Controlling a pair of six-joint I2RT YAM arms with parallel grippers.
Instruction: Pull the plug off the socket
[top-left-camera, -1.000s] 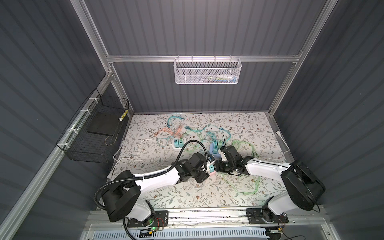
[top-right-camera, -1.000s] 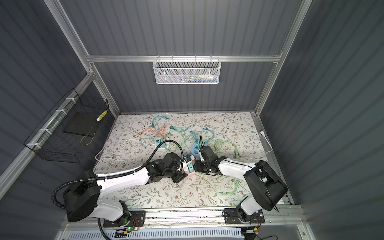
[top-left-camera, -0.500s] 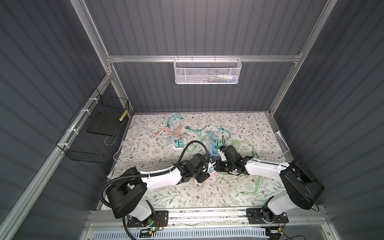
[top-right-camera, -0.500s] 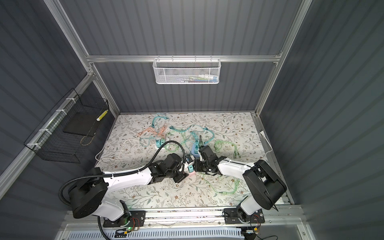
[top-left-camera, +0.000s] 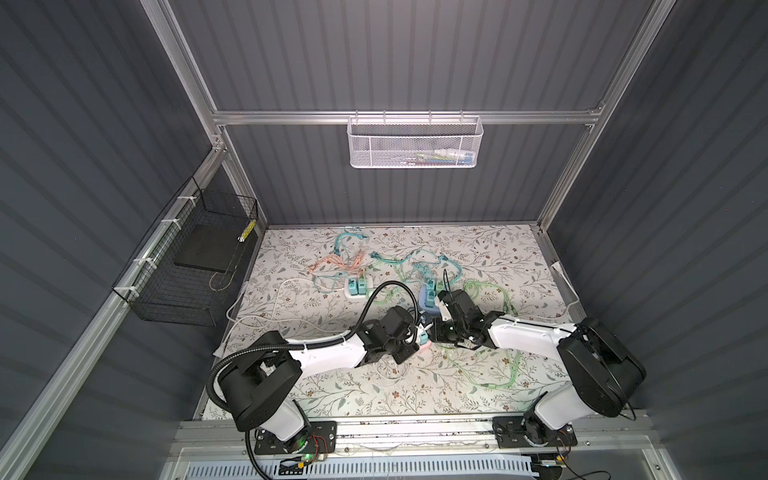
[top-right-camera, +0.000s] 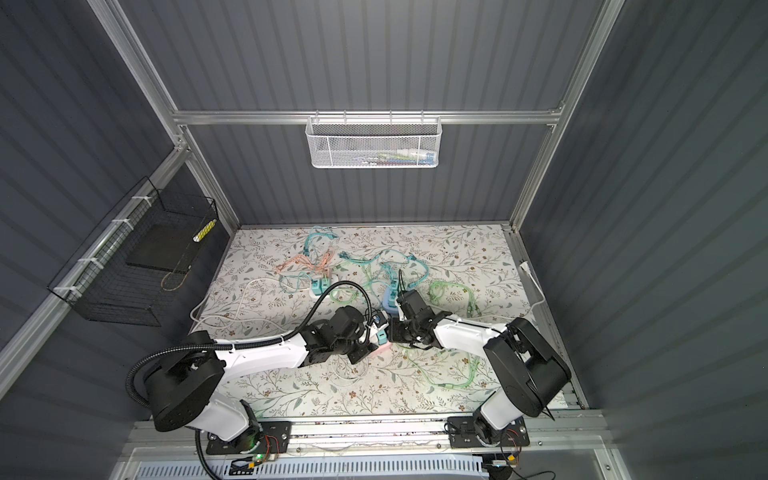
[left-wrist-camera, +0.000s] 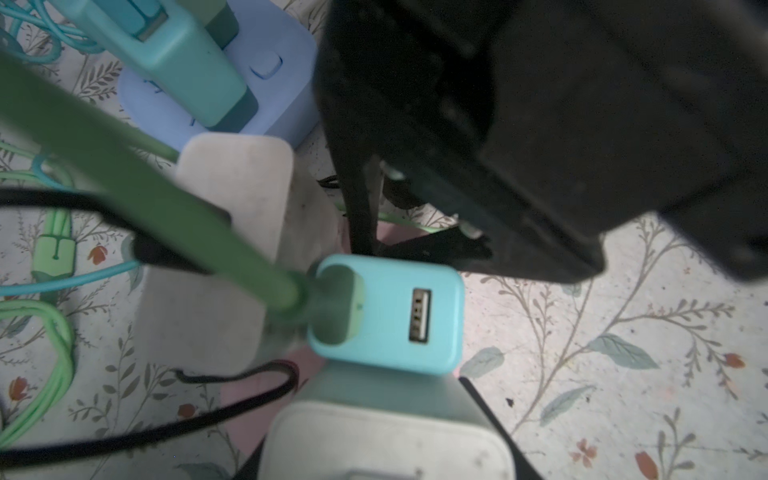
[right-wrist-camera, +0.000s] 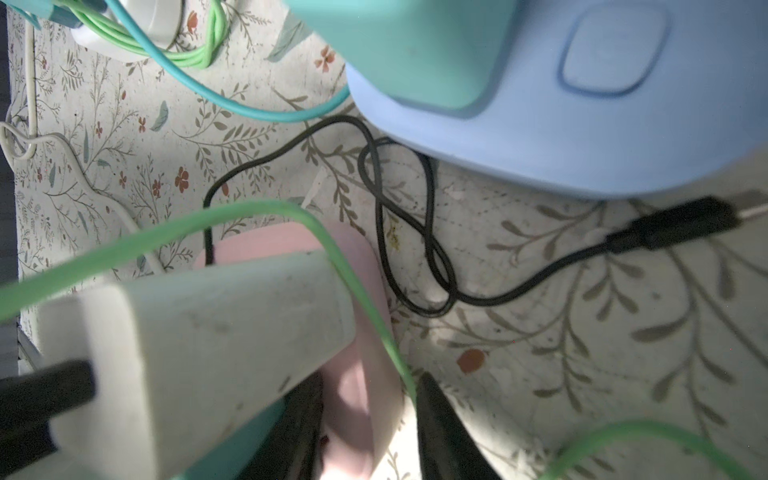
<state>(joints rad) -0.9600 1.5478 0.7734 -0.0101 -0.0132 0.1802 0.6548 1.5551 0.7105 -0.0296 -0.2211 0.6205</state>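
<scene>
A teal plug (left-wrist-camera: 386, 316) with a USB port and a green cable (left-wrist-camera: 158, 199) stands in the pink socket (right-wrist-camera: 357, 374) at the middle of the mat. In both top views the two grippers meet over it. My left gripper (top-left-camera: 419, 332) is closing on a white plug beside it, one black finger (left-wrist-camera: 232, 232) on one side of it and another (left-wrist-camera: 386, 440) on the opposite side. My right gripper (right-wrist-camera: 365, 432) is part open around the socket, a black finger (right-wrist-camera: 449, 436) on each side of its pink body. The socket's top face is mostly hidden by the teal and white plugs.
A light blue socket (top-left-camera: 428, 297) with teal plugs stands just behind, and a white socket (top-left-camera: 357, 286) further left. Green cables (top-left-camera: 490, 365), teal cables and a thin black cable (right-wrist-camera: 415, 249) lie on the floral mat. A black wire basket (top-left-camera: 187, 270) hangs on the left wall.
My left gripper's fingers have closed in around the white plug. The left arm has shifted slightly; the right arm and its part-open gripper look the same.
</scene>
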